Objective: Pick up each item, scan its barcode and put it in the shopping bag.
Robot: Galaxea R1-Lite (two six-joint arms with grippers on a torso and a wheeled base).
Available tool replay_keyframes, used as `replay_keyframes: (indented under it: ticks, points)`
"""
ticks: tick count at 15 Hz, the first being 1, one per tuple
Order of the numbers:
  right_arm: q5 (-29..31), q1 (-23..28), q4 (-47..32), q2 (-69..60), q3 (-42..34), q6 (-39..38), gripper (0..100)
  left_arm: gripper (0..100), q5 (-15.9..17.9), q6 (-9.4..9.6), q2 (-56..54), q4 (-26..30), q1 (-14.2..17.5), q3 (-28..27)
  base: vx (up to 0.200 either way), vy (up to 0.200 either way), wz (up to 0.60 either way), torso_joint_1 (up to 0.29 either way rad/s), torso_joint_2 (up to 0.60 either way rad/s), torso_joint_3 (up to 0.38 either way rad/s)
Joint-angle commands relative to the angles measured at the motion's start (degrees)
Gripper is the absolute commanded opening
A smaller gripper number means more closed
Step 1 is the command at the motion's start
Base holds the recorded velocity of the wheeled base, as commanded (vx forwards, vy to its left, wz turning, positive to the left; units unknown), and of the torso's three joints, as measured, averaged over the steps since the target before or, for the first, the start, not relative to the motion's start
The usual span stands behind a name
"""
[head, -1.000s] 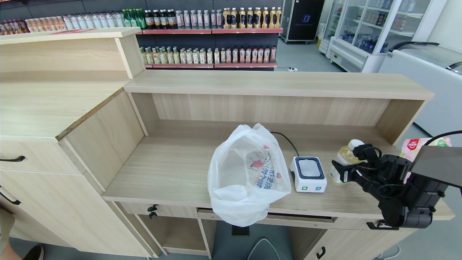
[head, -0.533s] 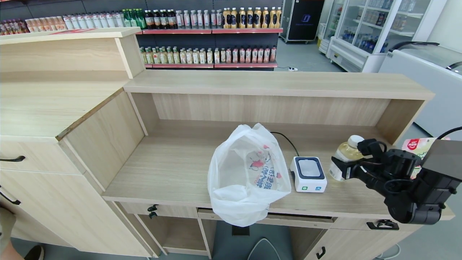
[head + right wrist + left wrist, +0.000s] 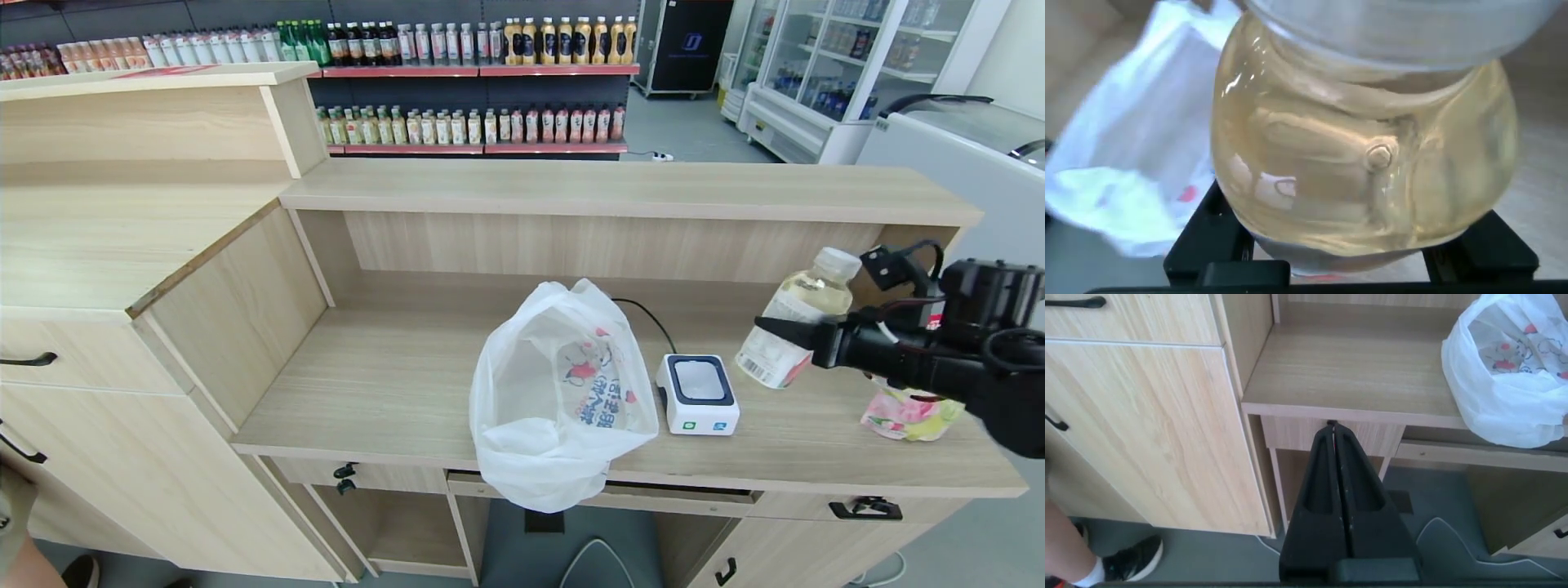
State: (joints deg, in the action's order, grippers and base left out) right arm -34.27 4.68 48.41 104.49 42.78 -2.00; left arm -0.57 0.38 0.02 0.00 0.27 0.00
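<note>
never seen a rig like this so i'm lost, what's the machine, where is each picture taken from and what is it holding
This is a two-armed robot at a checkout counter. The wide picture comes from a camera on its head, looking down; the other two come from cameras on its wrists. On the counter sit a white shopping bag, a barcode scanner beside it, and a snack pouch on the robot's right. The right gripper holds a tilted bottle of pale yellow drink in the air, right of the scanner; its wrist camera sees it very close. The left gripper, shut and empty, hangs low before the counter.
</note>
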Motion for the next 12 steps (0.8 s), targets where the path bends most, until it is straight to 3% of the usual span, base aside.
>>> replay_keyframes:
  ticks: [1, 3, 4, 8, 12]
  points:
    - [-9.06, -3.71, -15.98, -19.76, 3.28, -6.79, 0, 0, -0.04, -0.03, -0.02, 0.0, 0.0, 0.0, 0.0, 0.0, 0.0, 0.0, 0.0, 0.0]
    - [-18.2, -6.0, -19.23, -25.82, 3.01, -12.06, 0, 0, -0.04, 0.06, -0.02, 0.0, 0.0, 0.0, 0.0, 0.0, 0.0, 0.0, 0.0, 0.0]
    - [-19.87, -6.88, -19.32, -26.88, 2.57, -12.68, 0, 0, -0.04, -0.03, -0.02, 0.0, 0.0, 0.0, 0.0, 0.0, 0.0, 0.0, 0.0, 0.0]
    - [-21.54, -14.35, -18.44, -30.31, 0.29, -19.18, 0, 0, -0.04, 0.06, -0.02, 0.0, 0.0, 0.0, 0.0, 0.0, 0.0, 0.0, 0.0, 0.0]
    - [-21.81, -18.04, -15.98, -30.66, -0.5, -21.29, 0, 0, -0.04, -0.03, -0.02, 0.0, 0.0, 0.0, 0.0, 0.0, 0.0, 0.0, 0.0, 0.0]
